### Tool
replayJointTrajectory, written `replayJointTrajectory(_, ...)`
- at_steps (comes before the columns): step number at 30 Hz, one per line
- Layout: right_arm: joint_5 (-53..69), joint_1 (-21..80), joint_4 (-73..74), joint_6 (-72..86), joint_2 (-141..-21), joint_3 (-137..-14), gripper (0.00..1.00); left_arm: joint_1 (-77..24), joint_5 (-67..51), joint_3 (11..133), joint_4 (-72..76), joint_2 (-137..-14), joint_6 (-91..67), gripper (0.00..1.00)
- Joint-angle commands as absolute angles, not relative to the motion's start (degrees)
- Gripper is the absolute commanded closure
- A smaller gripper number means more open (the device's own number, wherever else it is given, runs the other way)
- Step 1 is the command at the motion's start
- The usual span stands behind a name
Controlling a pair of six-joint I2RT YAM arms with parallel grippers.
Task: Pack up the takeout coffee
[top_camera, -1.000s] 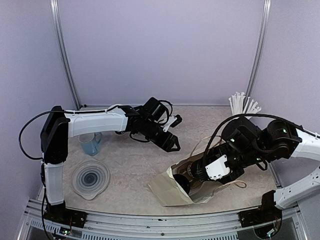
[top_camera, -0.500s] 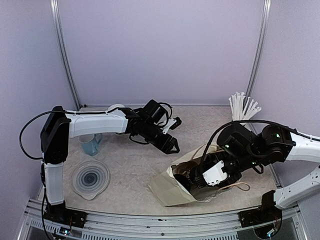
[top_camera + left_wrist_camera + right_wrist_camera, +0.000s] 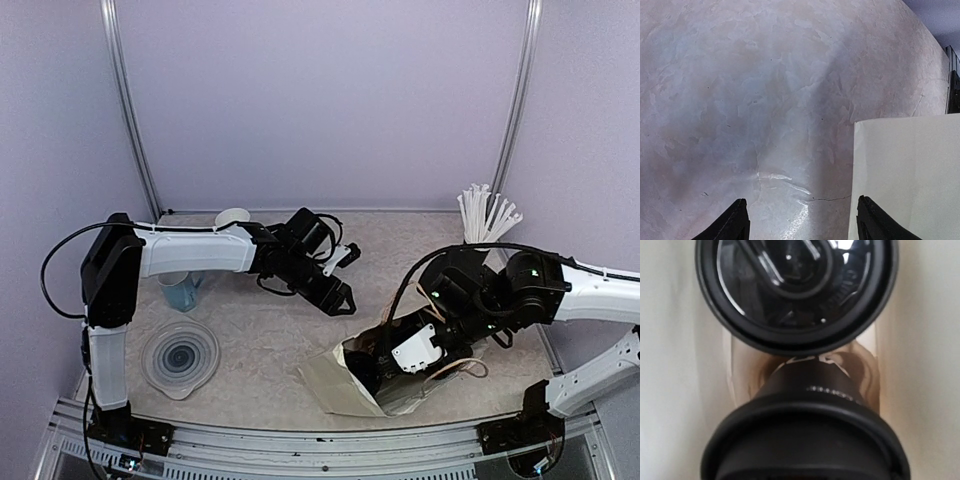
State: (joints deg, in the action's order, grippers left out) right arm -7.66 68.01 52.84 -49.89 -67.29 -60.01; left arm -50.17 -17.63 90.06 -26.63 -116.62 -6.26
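**Cream paper bag (image 3: 335, 382) hides the tips of the right gripper (image 3: 382, 362); two lidded cups inside**

Top view: the bag stands upright at 5 o'clock on the table (image 3: 270, 335), mouth facing up. The right arm (image 3: 560, 290) reaches in from 3 o'clock. Its gripper is sunk in the bag mouth, with the fingertips covered by bag wall and wrist housing. Jaws: cannot tell whether apart or clamped.

Right wrist view: two black lidded cups fill the frame.
- One cup (image 3: 796, 290) sits at 12 o'clock, lid face-on and cut off at the top edge.
- The second cup (image 3: 805, 440) sits at 6 o'clock, very close, blurred and cut off below. The white lettering on its side is unreadable.
- A sliver of brown pulp carrier (image 3: 863, 367) shows between them; the rest is covered.
- Cream bag walls stand at 3 and 9 o'clock.
- Cannot tell whether either cup is gripped.

The left gripper (image 3: 338, 298) hangs near table centre, at 11 o'clock from the bag and apart from it. In the left wrist view its fingertips (image 3: 737, 222) stand wide apart over bare table, and the bag's flat panel is cut off at 4 o'clock.

Also seen:
- White straws (image 3: 487, 212) at 2 o'clock, their base hidden behind the right arm.
- A light blue mug at 9 o'clock, partly behind the left arm.
- A clear round dish (image 3: 180, 357) at 8 o'clock.
- A white cup rim (image 3: 232, 216) peeking over the left arm at 11 o'clock.
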Motion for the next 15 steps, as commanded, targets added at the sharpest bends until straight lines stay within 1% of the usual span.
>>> replayJointTrajectory(1, -5.8, 67.2, 53.2, -50.2, -69.0, -61.9, 0.54, -49.8, -18.2, 88.0, -24.3, -114.1, -6.7, 0.28)
replayJointTrajectory(9, -7.0, 67.0, 51.8, -50.8, -70.8, -62.2, 0.55, -49.4, -18.6, 85.4, -23.1, -112.5, -6.8, 0.28)
replayJointTrajectory(15, -6.5, 67.0, 50.6, -50.6, -70.8, -60.9, 0.55, -49.2, -19.3, 85.9, -23.2, -113.0, -6.4, 0.28)
